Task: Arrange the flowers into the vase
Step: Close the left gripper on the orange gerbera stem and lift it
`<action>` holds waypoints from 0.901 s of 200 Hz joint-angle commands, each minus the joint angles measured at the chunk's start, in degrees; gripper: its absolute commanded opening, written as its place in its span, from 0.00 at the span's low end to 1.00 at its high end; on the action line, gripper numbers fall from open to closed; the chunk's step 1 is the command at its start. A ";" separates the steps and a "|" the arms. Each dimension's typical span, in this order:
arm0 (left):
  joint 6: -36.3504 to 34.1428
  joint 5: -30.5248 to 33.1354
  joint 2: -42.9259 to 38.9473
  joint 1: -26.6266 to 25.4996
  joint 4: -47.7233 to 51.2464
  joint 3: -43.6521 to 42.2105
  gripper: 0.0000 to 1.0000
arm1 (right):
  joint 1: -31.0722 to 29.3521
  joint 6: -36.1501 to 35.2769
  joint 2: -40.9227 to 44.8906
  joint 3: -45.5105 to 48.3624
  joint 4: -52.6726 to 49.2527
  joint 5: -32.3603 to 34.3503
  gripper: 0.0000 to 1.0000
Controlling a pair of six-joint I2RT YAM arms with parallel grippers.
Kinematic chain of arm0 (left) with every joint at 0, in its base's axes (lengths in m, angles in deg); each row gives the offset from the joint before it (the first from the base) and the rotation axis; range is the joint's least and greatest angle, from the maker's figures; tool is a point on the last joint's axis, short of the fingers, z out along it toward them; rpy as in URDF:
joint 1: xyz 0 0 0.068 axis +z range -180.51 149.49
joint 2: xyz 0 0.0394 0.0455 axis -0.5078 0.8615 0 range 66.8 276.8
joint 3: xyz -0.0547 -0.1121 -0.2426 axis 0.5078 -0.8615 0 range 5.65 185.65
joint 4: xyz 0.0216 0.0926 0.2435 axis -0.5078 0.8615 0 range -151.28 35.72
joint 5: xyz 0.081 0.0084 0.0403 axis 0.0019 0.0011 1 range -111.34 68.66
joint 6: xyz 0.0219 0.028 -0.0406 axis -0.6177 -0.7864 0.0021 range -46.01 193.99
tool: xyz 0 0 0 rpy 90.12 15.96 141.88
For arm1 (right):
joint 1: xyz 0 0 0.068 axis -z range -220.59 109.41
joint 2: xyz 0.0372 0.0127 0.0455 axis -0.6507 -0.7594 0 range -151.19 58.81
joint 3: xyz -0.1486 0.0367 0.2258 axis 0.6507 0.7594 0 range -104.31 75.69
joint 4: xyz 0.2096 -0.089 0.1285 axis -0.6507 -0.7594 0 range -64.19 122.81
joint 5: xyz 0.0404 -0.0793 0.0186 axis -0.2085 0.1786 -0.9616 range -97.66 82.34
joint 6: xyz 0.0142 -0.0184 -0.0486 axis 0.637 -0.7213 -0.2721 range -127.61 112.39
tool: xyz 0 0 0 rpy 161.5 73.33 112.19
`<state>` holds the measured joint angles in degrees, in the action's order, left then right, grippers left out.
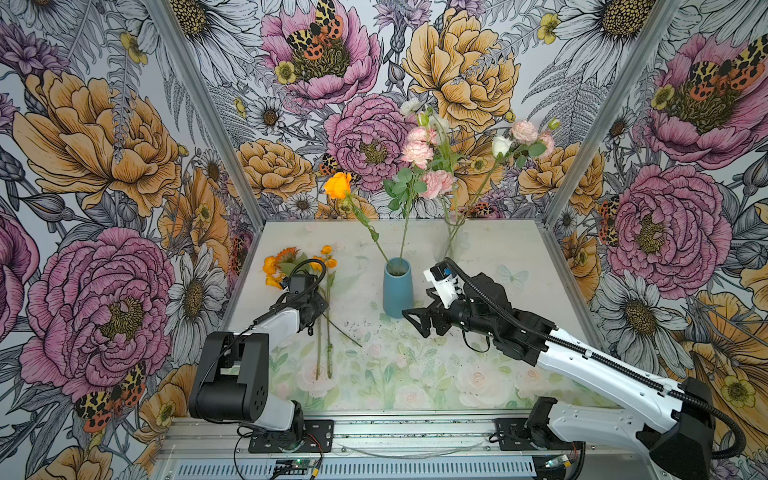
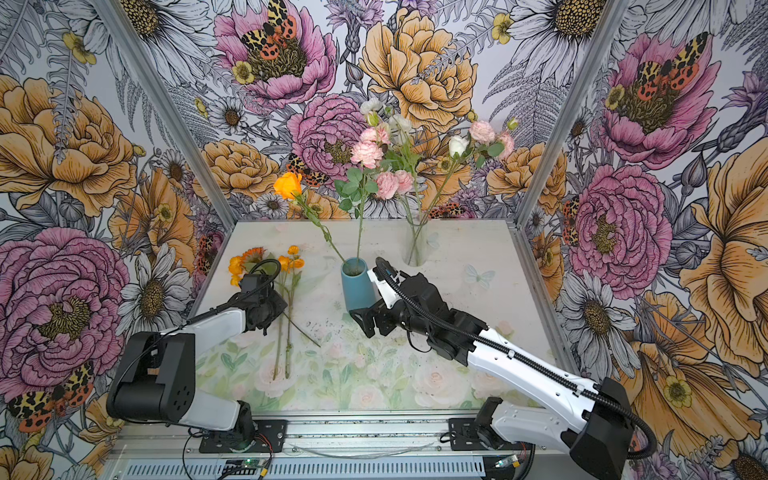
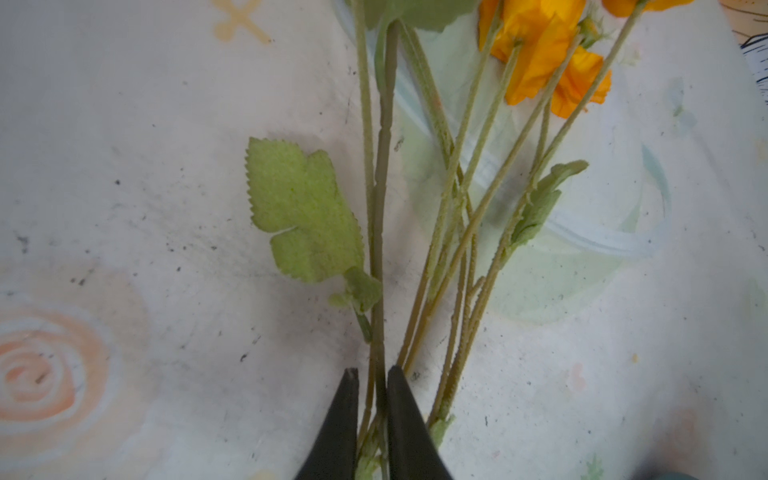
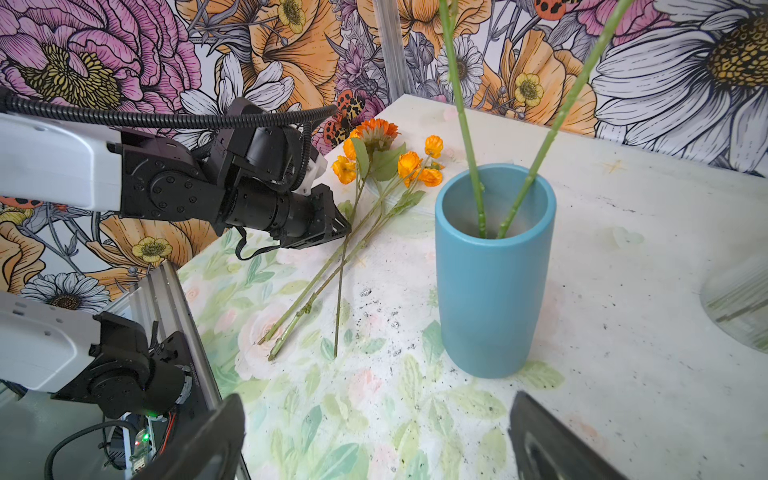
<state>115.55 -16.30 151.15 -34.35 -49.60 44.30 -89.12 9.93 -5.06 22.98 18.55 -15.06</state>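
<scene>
Three long-stemmed orange flowers (image 1: 277, 266) lie loose on the tabletop (image 1: 498, 257), left of centre in both top views. Blooms point toward the back wall, cut ends toward the front. Two stems run nearly parallel; the third crosses them at a slant.

Left pincer (image 3: 372, 370) sits low over these stems, about midway along them. Jaws narrow, one finger on each side of two stems (the wrist view shows the stems in the gap, but I cannot tell whether they are pinched). A serrated green leaf (image 3: 303, 216) grows from one of those stems.

Blue vase (image 1: 397, 295) stands upright near the middle of the tabletop, well apart from the loose flowers. Two stems in it: an orange rose (image 1: 338, 185) leaning left and a leafy stem (image 1: 403, 189) nearly upright. Behind it and to the right is a glass vase (image 1: 452, 241) holding pink and white blooms (image 1: 417, 151).

Right pincer (image 4: 372, 409) is low, near the foot of the blue vase on its right; its wrist view shows bare tabletop between them. Jaws spread wide, nothing between them.
</scene>
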 commanded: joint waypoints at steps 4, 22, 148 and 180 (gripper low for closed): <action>-0.69 -0.47 0.28 0.67 -1.10 1.01 0.13 | -0.16 0.04 -0.11 0.01 1.25 -1.28 1.00; -0.61 -0.47 0.00 0.67 -1.13 0.98 0.09 | -0.20 0.02 -0.19 -0.08 1.25 -1.30 0.99; -6.27 -5.58 -12.19 -0.11 2.51 2.39 0.00 | -0.16 0.20 -1.01 -0.28 1.28 -2.05 0.99; -10.61 -4.54 -19.55 -1.62 3.60 2.22 0.00 | -0.16 0.31 -1.82 -1.16 1.52 -2.35 0.99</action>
<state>110.06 -20.71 136.25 -34.63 -47.32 45.09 -89.12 9.93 -6.18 22.98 18.57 -16.50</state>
